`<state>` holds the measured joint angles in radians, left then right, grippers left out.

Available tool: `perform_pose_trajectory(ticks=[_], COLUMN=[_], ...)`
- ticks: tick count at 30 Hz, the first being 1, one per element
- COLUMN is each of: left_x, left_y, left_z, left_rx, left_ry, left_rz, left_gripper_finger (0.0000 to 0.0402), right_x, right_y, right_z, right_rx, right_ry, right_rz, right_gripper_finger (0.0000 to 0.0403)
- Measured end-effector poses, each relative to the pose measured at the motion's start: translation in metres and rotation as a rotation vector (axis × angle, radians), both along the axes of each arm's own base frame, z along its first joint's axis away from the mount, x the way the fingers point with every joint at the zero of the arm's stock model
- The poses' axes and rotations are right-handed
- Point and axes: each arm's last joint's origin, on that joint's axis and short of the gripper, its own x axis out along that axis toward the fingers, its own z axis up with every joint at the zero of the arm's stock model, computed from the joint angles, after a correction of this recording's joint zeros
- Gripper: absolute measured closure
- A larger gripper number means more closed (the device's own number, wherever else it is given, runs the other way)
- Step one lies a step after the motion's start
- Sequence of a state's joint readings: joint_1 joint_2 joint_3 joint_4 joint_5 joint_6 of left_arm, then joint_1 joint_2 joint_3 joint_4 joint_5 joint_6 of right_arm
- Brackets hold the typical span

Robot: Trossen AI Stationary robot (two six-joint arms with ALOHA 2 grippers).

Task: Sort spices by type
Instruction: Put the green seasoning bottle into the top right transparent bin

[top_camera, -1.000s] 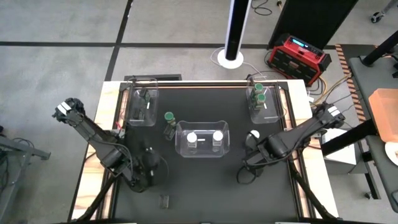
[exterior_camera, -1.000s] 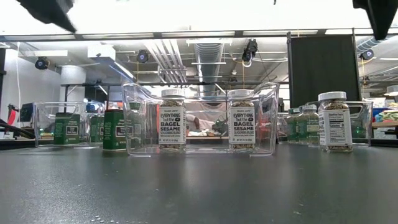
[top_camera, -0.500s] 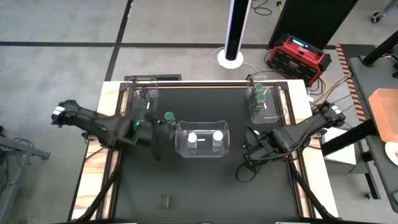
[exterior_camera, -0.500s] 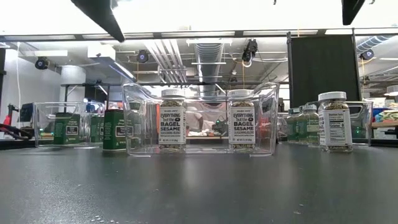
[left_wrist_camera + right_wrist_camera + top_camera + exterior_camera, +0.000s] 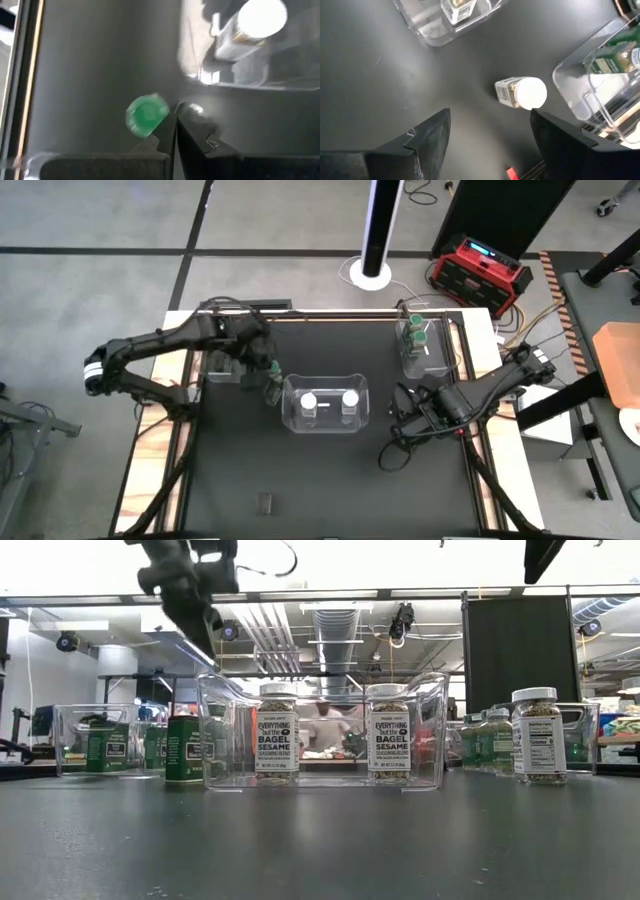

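Observation:
A green-lidded spice jar [image 5: 146, 114] stands on the black table just left of the middle clear bin [image 5: 325, 425]; it also shows in the low view [image 5: 183, 748]. My left gripper [image 5: 175, 135] hangs shut above it and a little to one side, apart from it [image 5: 263, 363]. A white-lidded jar [image 5: 522, 92] stands alone at the right [image 5: 538, 735]. My right gripper [image 5: 490, 135] is open above the table near that jar, touching nothing. The middle bin holds two white-lidded jars [image 5: 309, 400].
A clear bin [image 5: 222, 365] at the far left holds green-labelled jars and lies partly under my left arm. Another clear bin [image 5: 420, 348] at the far right holds green-lidded jars. A small dark object [image 5: 264, 502] lies near the table's front edge.
My left arm has swung from the near left of the table toward the far edge and now reaches in over the green-lidded jar. My right gripper has edged slightly toward the far edge, nearer the white-lidded jar. No jar has moved.

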<state>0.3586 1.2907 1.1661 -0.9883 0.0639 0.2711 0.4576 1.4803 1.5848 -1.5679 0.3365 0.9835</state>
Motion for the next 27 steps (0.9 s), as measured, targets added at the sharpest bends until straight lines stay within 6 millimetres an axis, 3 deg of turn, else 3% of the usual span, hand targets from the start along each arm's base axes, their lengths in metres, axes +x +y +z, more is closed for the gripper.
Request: perform_pose_trajectory(ticks=[7,20,27], left_x=[-0.007,0.004,0.015], left_y=[0.010,0.014,0.022], left_z=[-0.011,-0.024,-0.039], left_rx=[0.015,-0.045,0.031], left_ry=[0.043,0.048,0.120], left_rz=[-0.011,-0.018,-0.020], left_gripper_finger=[0.0372,0.0157,0.0107], right_x=[0.001,0.002,0.002], right_y=[0.000,0.000,0.000], right_z=[0.000,0.000,0.000], right_rx=[-0.014,-0.024,-0.023], right_ry=[-0.008,-0.023,-0.024], right_rz=[0.001,-0.004,-0.004], right_gripper_finger=[0.0142,0.0125,0.0128])
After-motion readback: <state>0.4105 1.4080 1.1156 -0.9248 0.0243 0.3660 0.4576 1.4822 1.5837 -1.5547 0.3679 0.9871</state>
